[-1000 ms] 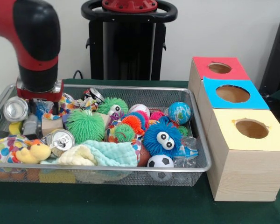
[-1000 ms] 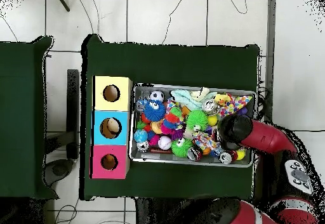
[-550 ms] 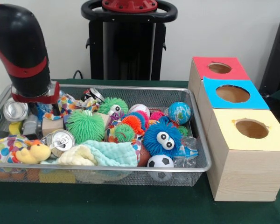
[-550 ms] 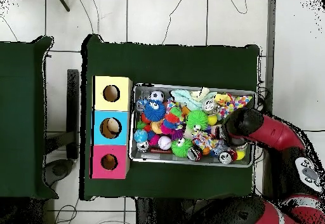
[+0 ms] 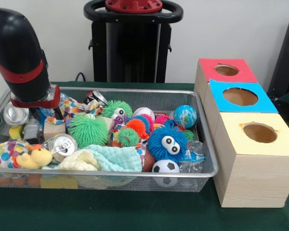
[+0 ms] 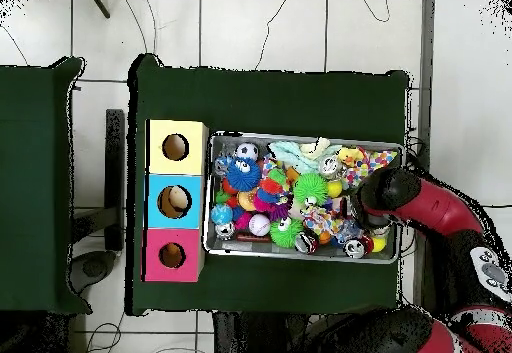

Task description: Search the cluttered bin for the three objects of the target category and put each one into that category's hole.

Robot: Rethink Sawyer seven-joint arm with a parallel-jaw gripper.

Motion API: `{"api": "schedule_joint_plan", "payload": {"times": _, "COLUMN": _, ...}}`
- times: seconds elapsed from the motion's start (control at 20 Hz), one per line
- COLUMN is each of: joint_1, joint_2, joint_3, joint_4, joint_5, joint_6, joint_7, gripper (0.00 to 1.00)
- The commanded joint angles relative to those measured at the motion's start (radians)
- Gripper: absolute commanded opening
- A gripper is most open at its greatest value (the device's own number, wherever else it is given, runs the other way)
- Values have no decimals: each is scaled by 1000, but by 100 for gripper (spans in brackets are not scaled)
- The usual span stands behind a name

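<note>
silver wire-mesh bin [image 5: 135,175] of cluttered toys sits on table beside three holed boxes; red-black arm's gripper [image 5: 32,111] has shifted toward bin's end edge, low over silver cans; finger state unclear; nothing lifted yet.

No readable text, label, brand, number or sign shows on anything here.

Front camera sits raised and close at the desk [image 5: 135,211] edge, facing the bin [image 5: 111,175]; overhead looks straight down from high up. Both share bin and boxes [image 6: 175,201].
</note>
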Motion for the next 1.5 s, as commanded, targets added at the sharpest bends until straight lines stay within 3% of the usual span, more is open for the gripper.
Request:
{"api": "schedule_joint_plan", "payload": {"times": 0.05, "joint_1": -1, "joint_2": 129, "joint_3": 159, "joint_4": 2, "joint_5": -18, "joint_6": -16, "joint_7": -79, "gripper": 100}}
{"api": "schedule_joint_plan", "payload": {"times": 0.15, "joint_1": -3, "joint_2": 128, "joint_3": 164, "joint_4": 5, "joint_5": -20, "joint_6": -21, "joint_7": -84, "gripper": 100}}
{"api": "schedule_joint_plan", "payload": {"times": 0.2, "joint_1": -5, "joint_2": 127, "joint_3": 167, "joint_4": 7, "joint_5": -23, "joint_6": -27, "joint_7": -86, "gripper": 0}}
{"api": "schedule_joint_plan", "payload": {"times": 0.85, "joint_1": -21, "joint_2": 115, "joint_3": 187, "joint_4": 22, "joint_5": -43, "joint_6": -39, "joint_7": -97, "gripper": 0}}
{"api": "schedule_joint_plan", "payload": {"times": 0.95, "joint_1": -41, "joint_2": 84, "joint_3": 211, "joint_4": 58, "joint_5": -28, "joint_6": -82, "joint_7": -102, "gripper": 0}}
{"api": "schedule_joint_plan", "payload": {"times": 1.15, "joint_1": -93, "joint_2": -50, "joint_3": 279, "joint_4": 156, "joint_5": 34, "joint_6": -82, "joint_7": -121, "gripper": 0}}
{"api": "schedule_joint_plan", "payload": {"times": 1.35, "joint_1": -105, "joint_2": -117, "joint_3": 328, "joint_4": 164, "joint_5": 98, "joint_6": -99, "joint_7": -28, "gripper": 0}}
{"api": "schedule_joint_plan", "payload": {"times": 1.5, "joint_1": -124, "joint_2": -160, "joint_3": 381, "joint_4": 206, "joint_5": 156, "joint_6": -183, "joint_7": 40, "gripper": 0}}
